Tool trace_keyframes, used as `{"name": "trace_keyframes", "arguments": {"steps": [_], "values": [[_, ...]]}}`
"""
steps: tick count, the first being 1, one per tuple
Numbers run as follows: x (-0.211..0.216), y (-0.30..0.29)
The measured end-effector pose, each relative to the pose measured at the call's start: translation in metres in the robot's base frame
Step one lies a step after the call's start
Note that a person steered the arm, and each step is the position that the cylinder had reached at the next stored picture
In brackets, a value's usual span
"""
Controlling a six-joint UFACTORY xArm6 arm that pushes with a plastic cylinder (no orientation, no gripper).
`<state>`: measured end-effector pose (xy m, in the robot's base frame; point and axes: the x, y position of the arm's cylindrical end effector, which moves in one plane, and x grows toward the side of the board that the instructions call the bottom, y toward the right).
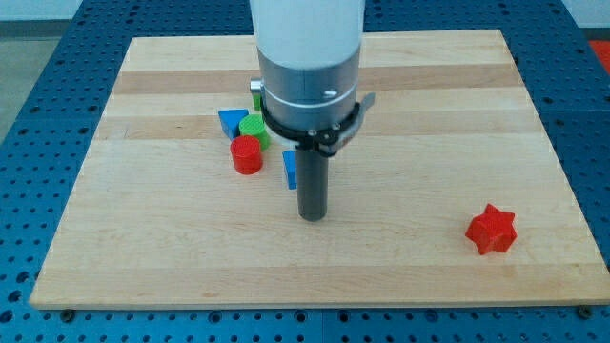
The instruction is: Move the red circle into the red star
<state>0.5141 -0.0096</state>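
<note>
Resting on the wooden board (172,257), my tip (313,217) (a plain rod, no jaws to open or close) sits right of the red circle (247,154), which touches a green block (254,129) beside blue blocks (231,121). The red star (491,230) lies well apart, lower right.

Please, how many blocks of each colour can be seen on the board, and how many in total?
Red: 2, the red circle and the red star.
Blue: 2, one blue block by the green ones, another blue block partly behind the rod.
Green: 2, a green circle and a green block mostly hidden.
Total: 6.
</note>
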Motion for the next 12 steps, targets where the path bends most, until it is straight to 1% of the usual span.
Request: {"name": "trace_keyframes", "arguments": {"steps": [1, 4, 5, 7, 8, 9, 10, 11, 12], "values": [[-0.031, -0.002], [-0.105, -0.039], [-0.115, -0.059], [-0.114, -0.107], [-0.105, -0.125], [-0.098, -0.118], [-0.089, -0.091], [-0.064, -0.071], [-0.036, -0.068]]}}
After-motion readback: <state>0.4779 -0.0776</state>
